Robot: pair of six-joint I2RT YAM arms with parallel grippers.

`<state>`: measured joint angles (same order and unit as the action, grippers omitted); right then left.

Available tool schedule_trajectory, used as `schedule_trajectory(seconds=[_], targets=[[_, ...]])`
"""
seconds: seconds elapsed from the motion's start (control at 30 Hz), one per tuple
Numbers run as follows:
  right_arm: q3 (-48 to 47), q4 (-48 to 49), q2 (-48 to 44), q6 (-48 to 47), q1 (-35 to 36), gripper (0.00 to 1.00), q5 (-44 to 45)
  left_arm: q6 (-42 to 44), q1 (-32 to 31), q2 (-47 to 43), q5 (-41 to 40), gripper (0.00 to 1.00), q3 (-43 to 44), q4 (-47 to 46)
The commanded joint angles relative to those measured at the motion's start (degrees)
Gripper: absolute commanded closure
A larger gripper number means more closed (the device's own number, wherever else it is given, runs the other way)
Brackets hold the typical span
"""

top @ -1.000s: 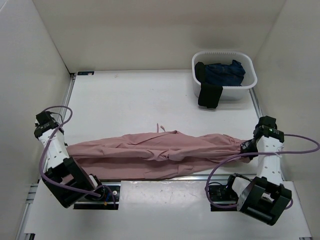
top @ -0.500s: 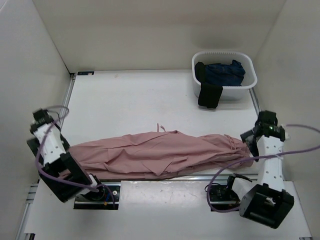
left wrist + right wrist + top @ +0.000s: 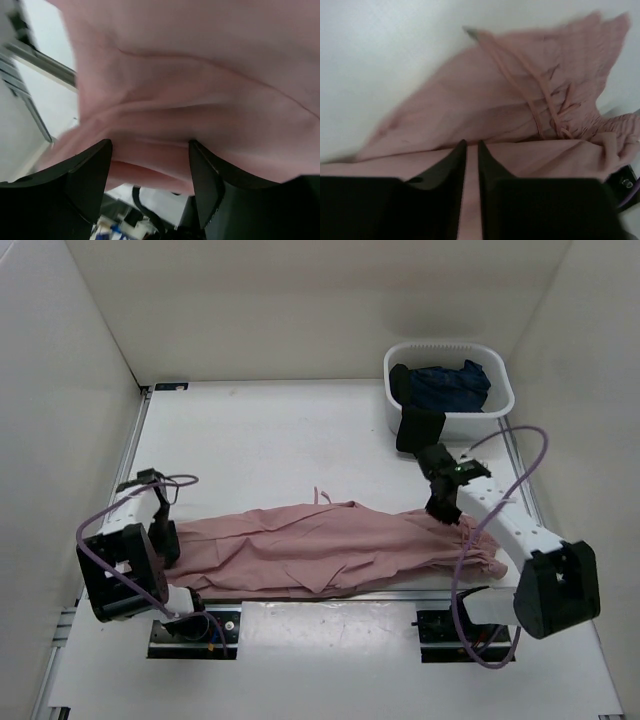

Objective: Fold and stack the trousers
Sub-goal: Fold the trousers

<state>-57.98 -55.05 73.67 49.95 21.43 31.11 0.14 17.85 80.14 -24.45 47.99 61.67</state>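
Hovering over the trousers (image 3: 320, 545), rumpled lengthwise along the counter (image 3: 260, 440) near edge, my left end effector (image 3: 163, 532) gapes at the leg end and my right end effector (image 3: 443, 512) is pinched together near the waistband. Grabbing one thin layer risks a crooked fold.

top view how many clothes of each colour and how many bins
dusty-pink thin fabric trousers: 1
dark blue crumpled garment: 1
black garment draped over the basket rim: 1
white plastic basket: 1
total: 4
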Motion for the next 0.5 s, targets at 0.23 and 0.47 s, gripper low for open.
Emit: schedule_trajectory(seconds=[0.23,0.47], targets=[[14.32,14.96,12.70,2.97,-11.30,1.00,-13.02,-0.14,-0.97,9.31,-2.81,0.30,1.80,-18.86],[-4.05,14.44,23.26,-0.37,-15.98,1.00,-10.73,-0.14,-5.71,18.02,-2.71,0.29,20.54,-20.18]])
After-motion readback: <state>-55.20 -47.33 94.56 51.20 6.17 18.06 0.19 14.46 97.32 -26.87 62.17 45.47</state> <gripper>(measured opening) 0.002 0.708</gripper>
